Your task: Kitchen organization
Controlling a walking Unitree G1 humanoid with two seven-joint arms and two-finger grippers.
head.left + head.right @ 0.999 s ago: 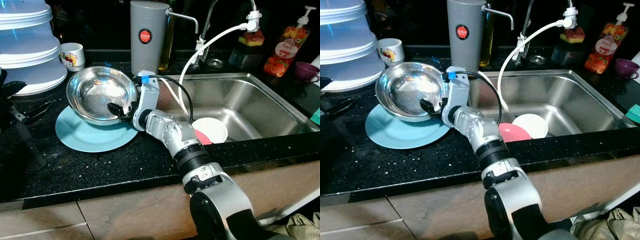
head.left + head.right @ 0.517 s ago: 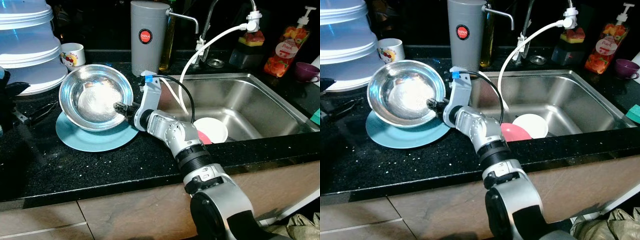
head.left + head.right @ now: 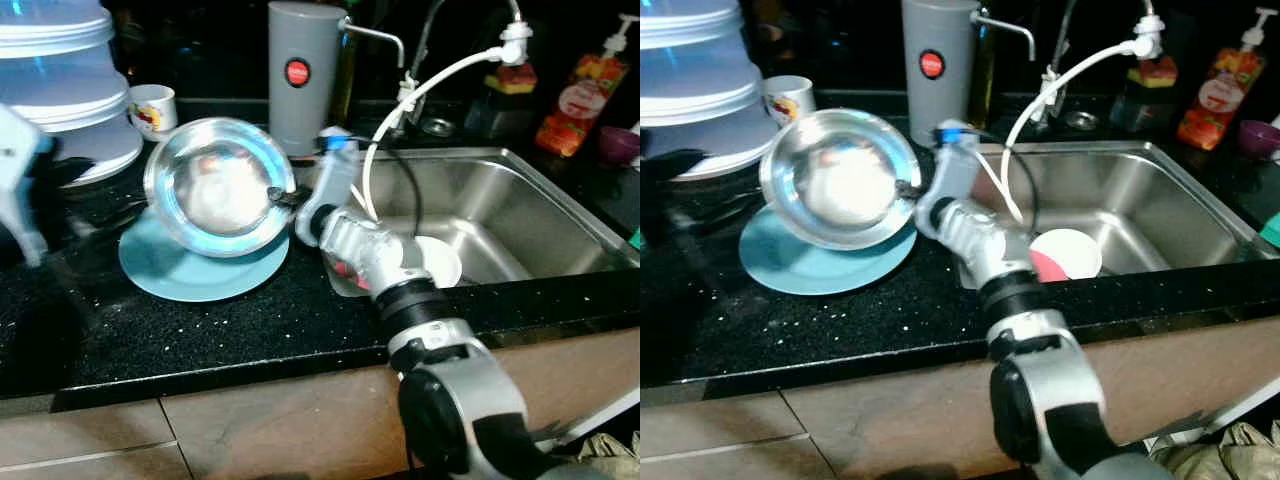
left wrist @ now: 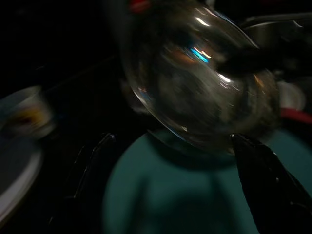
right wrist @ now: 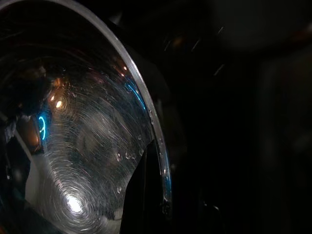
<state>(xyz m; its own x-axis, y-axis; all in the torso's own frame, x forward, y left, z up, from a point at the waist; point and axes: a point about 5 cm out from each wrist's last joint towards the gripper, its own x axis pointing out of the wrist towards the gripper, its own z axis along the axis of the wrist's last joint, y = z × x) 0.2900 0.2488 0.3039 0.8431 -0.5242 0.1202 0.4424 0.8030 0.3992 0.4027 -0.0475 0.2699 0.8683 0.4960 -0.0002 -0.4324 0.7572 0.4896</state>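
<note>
I have the right gripper (image 3: 283, 196) pinching the rim of the steel bowl (image 3: 220, 186), tilted up over the blue plate (image 3: 190, 270) on the black granite counter (image 3: 200, 330) left of the sink (image 3: 500, 210). I judge the next move is to carry it clear. Left gripper (image 4: 170, 161): fingers spread.

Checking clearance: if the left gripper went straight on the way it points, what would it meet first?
Probably the tilted steel bowl, held by the right gripper above the round teal plate; depth is unclear.
</note>
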